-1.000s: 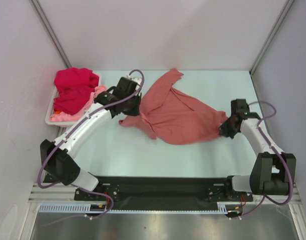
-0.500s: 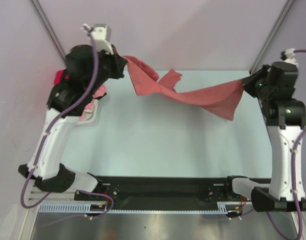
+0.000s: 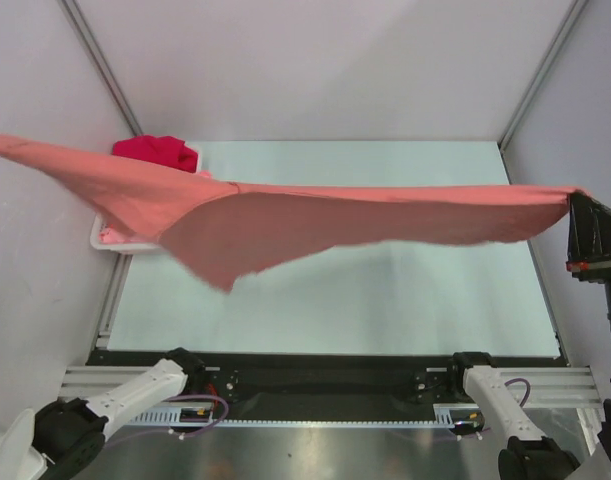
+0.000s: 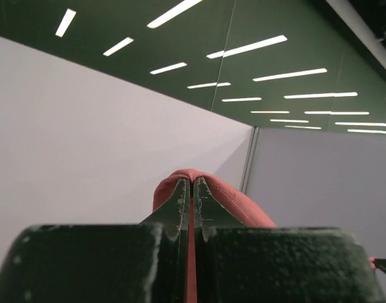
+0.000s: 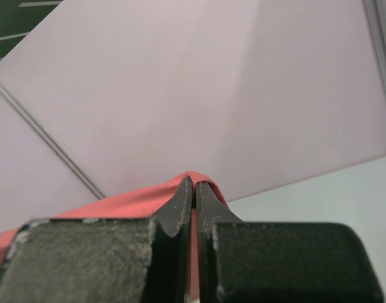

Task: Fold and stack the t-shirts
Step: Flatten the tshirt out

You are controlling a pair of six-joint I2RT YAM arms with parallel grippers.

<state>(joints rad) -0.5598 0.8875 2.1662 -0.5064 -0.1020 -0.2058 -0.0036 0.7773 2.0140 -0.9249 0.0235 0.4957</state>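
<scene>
Two pincers, both clamped on one dusty salmon-red t-shirt. In the left wrist view, left pincer at lower centre with jaws pressed together, a fold of salmon cloth pinched between the tips and bulging up over them toward the right. In the right wrist view, right pincer likewise closed, jaws almost touching, a strip of the same cloth nipped at the tips and trailing off to the lower left. From above, shirt lifted clear of the table and stretched wide across the middle of the frame, one end running off the upper left edge, the other ending at the right edge against the black body of the right pincer. Top edge pulled nearly straight from centre to right. Lower edge sagging, deepest left of centre, with a loose flap hanging to a blunt point. Soft shadow on the table beneath. Cloth plain and matte, no print to be made out, slightly blurred along the lower margin. At upper left, behind the stretched shirt, bright crimson t-shirt bunched in a heap, only its top showing above the salmon cloth. Just below the cloth there, a sliver of light pink t-shirt at the rim of the white basket, by the table's left border.
</scene>
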